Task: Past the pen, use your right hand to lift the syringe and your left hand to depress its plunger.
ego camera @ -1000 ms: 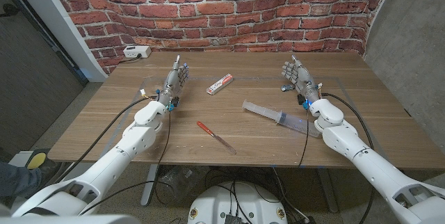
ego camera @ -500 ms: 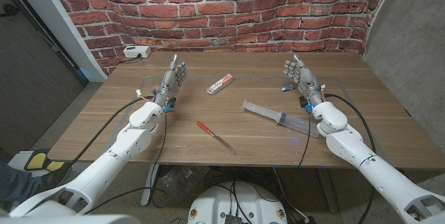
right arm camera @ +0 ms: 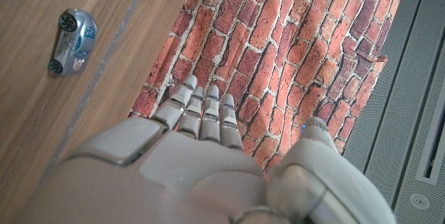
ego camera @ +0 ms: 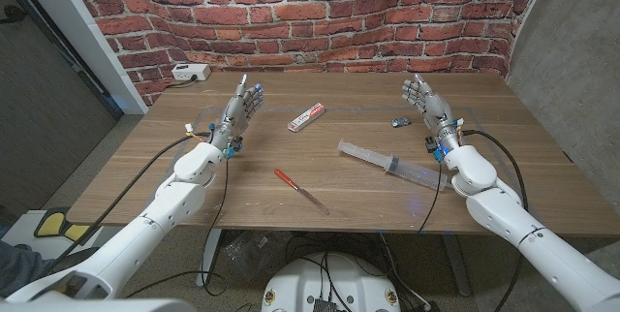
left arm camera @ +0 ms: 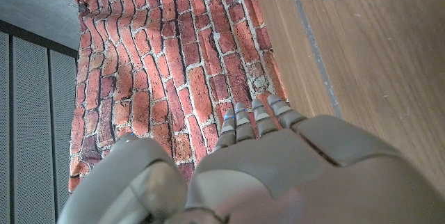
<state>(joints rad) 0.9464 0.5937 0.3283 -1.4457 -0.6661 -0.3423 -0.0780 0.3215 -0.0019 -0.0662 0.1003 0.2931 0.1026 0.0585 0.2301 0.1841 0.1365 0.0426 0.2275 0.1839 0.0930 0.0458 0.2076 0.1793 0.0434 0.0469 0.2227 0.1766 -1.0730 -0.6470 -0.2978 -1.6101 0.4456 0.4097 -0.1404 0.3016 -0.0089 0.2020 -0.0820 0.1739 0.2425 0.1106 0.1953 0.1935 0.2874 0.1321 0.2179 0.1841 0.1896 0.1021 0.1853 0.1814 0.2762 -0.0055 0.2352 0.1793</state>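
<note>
Nearest the robot, the pen (ego camera: 300, 191), red with a pale tip, is lying slantwise on the table (ego camera: 320, 215) near its front middle. Just past it and toward the robot's right, the syringe (ego camera: 392, 165) is lying flat and untouched, clear-barrelled, running diagonally from mid-table toward the right forearm; which end carries the plunger is hard to make out from the head view. Beyond it, the right hand (ego camera: 430, 115) is standing over the table's right side with its fingers (right arm camera: 201, 109) stretched out side by side toward the brick wall (ego camera: 320, 12), holding nothing. A small blue toy car (right arm camera: 71, 41) is sitting on the wood just beside that hand, toward the middle. On the other side, well apart from the syringe, the left hand (ego camera: 238, 113) is likewise reaching toward the wall, its fingers (left arm camera: 254, 116) extended and empty. Between the two hands, a toothpaste box (ego camera: 306, 117) is lying at an angle. Farthest off, a white power strip (ego camera: 191, 73) is resting at the table's back left corner against the wall.
</note>
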